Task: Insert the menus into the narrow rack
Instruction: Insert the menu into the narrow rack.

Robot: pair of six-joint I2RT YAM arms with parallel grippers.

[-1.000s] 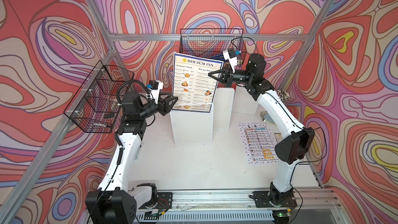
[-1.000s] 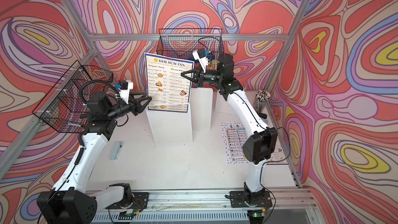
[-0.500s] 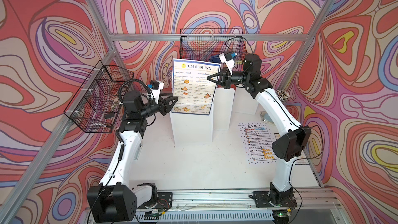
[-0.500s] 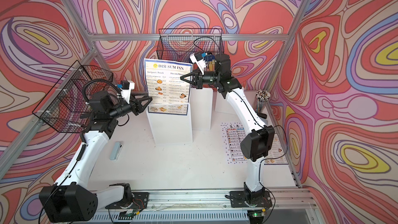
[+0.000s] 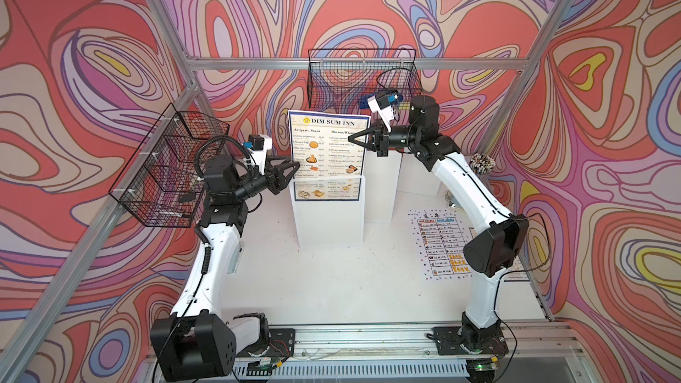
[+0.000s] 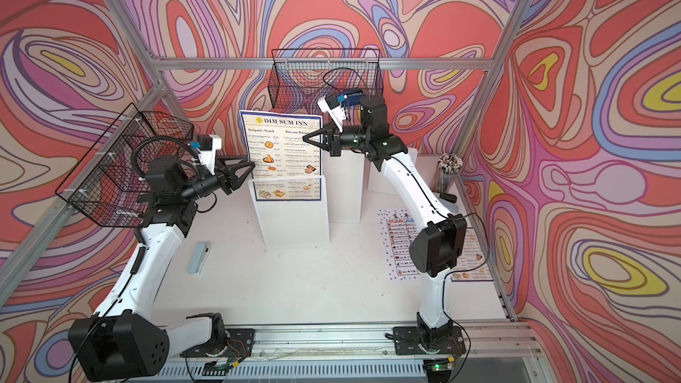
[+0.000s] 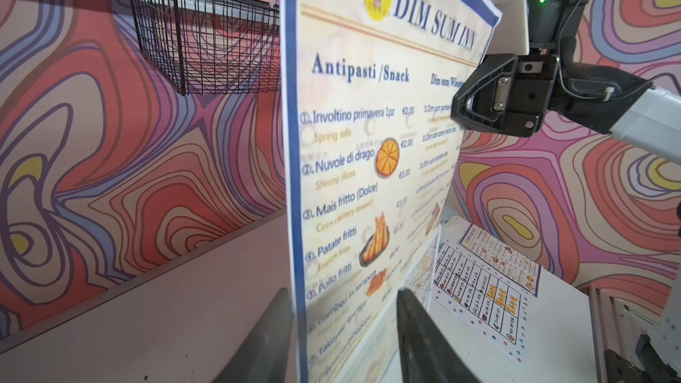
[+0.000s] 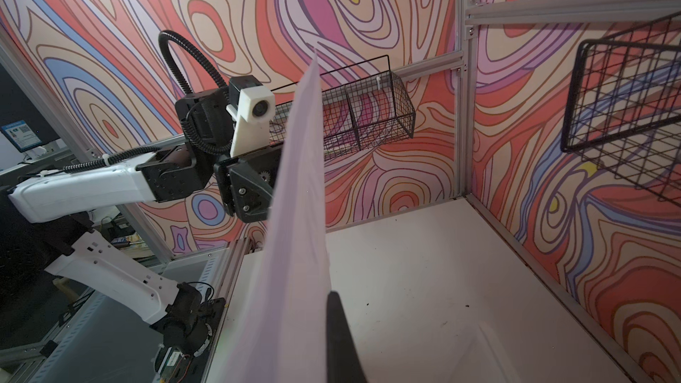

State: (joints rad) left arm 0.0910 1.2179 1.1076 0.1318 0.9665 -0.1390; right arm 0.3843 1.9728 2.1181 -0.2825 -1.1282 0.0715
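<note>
As it stands upright, the blue-bordered menu (image 5: 327,149) shows food photos.

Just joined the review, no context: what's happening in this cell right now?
Two arms are putting a big menu into the white rack. The right arm has its jaws shut on the menu's right edge; the left arm has its jaws open around the left edge. The menu's lower end is in the rack's clear pocket, the rest standing above it. A white menu and a smaller blue-bordered menu lie flat on the table.
</note>
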